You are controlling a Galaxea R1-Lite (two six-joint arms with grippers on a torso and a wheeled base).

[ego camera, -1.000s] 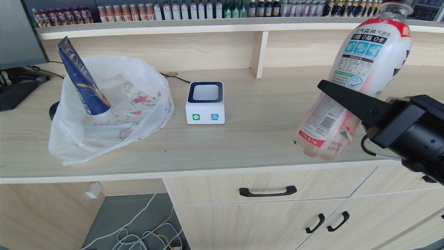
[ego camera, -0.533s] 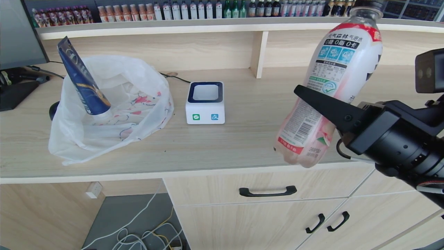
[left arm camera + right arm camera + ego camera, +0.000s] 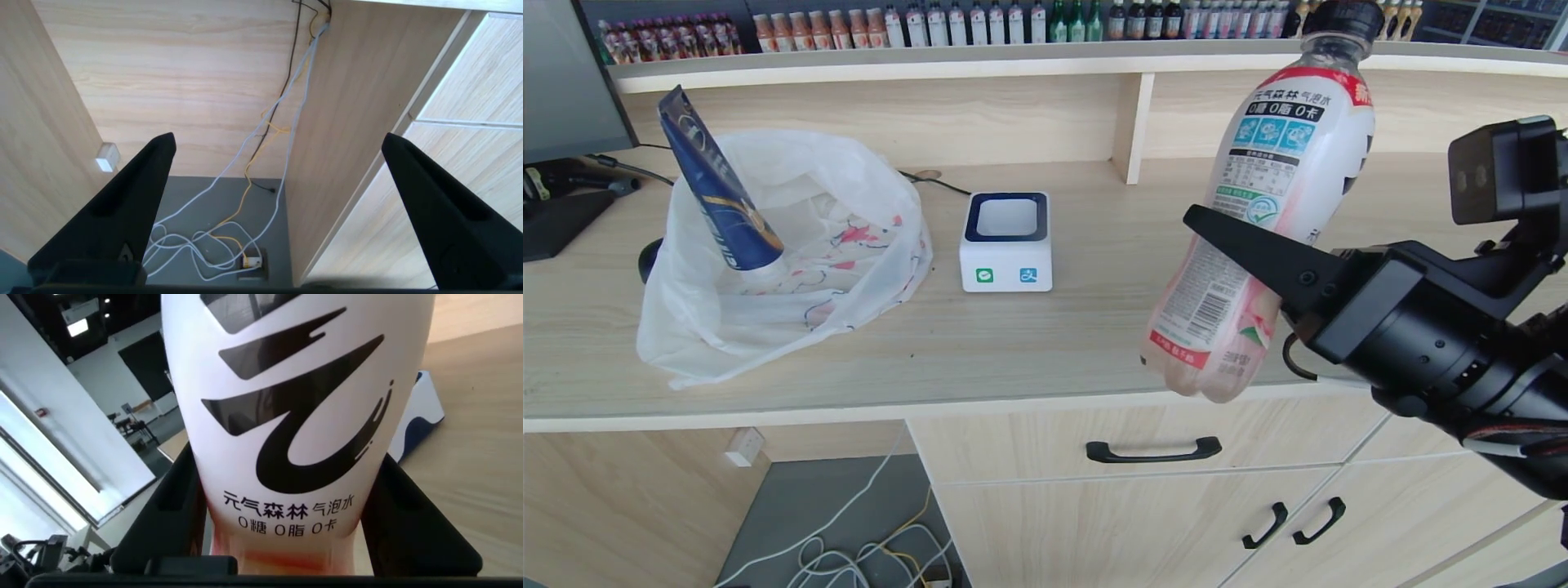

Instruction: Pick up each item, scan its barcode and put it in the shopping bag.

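My right gripper (image 3: 1258, 261) is shut on a pink drink bottle (image 3: 1262, 204) with a black cap, holding it tilted in the air over the counter's front right part. Its barcode side faces the head camera. In the right wrist view the bottle (image 3: 294, 425) stands between the black fingers. A white scanner box (image 3: 1006, 242) with a dark blue rim sits mid-counter, left of the bottle. The white shopping bag (image 3: 768, 245) lies open at the left with a blue tube (image 3: 719, 192) leaning in it. My left gripper (image 3: 278, 212) hangs open below the counter, above floor cables.
A wooden divider (image 3: 1131, 122) rises behind the scanner under a shelf of bottles (image 3: 1013, 20). A dark monitor (image 3: 568, 73) and black gear stand at the far left. Drawers with black handles (image 3: 1152, 449) lie below the counter edge.
My right gripper has carried the bottle leftward, toward the scanner, and the arm has come further into the head view. The bag, tube and scanner have stayed put.
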